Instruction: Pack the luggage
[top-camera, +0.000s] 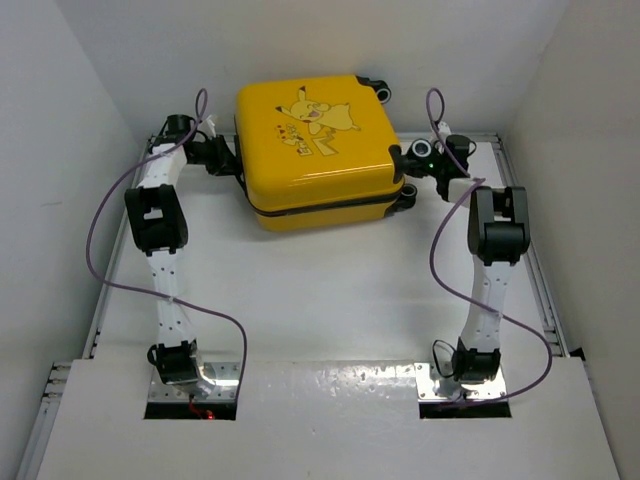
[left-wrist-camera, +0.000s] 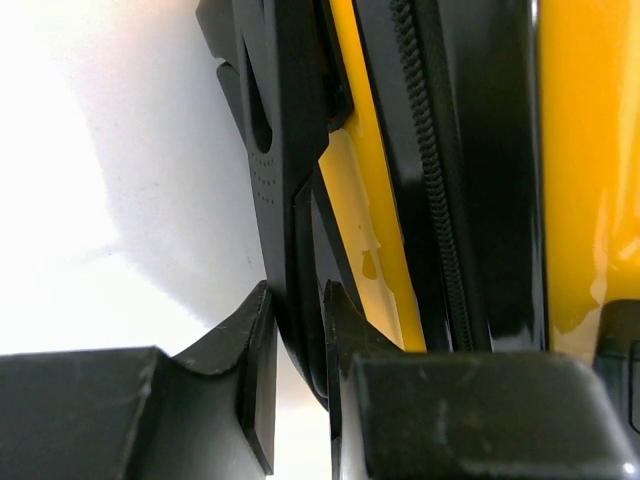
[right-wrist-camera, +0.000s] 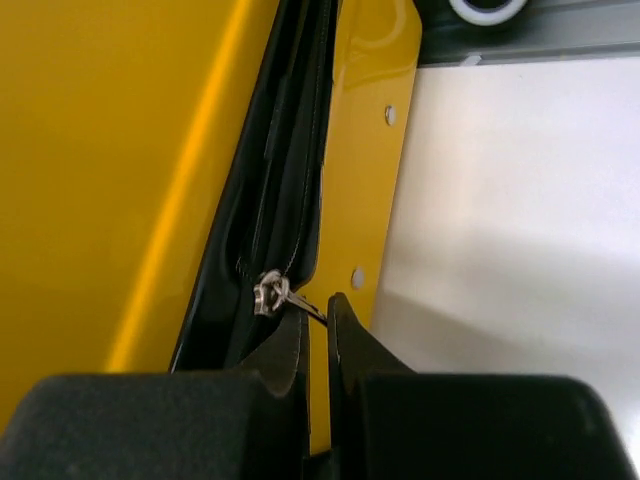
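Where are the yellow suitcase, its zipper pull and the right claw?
yellow suitcase (top-camera: 320, 150): overhead view, middle of its top shell.
zipper pull (right-wrist-camera: 270, 295): right wrist view, on the silver slider.
right claw (right-wrist-camera: 317, 318): right wrist view, midway between its fingertips.

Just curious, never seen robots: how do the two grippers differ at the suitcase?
The left gripper clamps the black carry handle; the right gripper pinches a tiny silver zipper pull. Left jaws stand slightly apart, right jaws nearly touch. Both are shut on the yellow suitcase.
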